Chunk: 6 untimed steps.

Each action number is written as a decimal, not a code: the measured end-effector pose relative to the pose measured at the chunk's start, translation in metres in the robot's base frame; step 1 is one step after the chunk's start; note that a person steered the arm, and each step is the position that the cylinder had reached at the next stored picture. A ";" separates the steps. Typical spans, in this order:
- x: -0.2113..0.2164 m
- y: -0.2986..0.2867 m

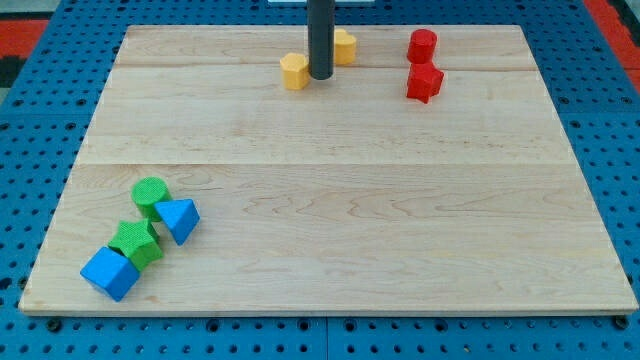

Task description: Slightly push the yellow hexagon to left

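Observation:
A yellow hexagon-like block (294, 71) lies near the view's top on the wooden board (330, 200). My tip (320, 76) stands just to its right, touching or nearly touching it. A second yellow block (344, 46) sits behind the rod on its right, partly hidden; its shape is unclear.
A red cylinder (422, 45) and a red star-shaped block sit at the top right. At the bottom left are a green cylinder (150, 195), a blue triangular block (178, 219), a green block (135, 243) and a blue cube (109, 274).

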State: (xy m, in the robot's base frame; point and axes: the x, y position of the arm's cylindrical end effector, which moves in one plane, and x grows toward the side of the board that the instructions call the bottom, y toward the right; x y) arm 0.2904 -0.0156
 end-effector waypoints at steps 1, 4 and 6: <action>-0.027 -0.095; -0.056 -0.133; -0.022 0.049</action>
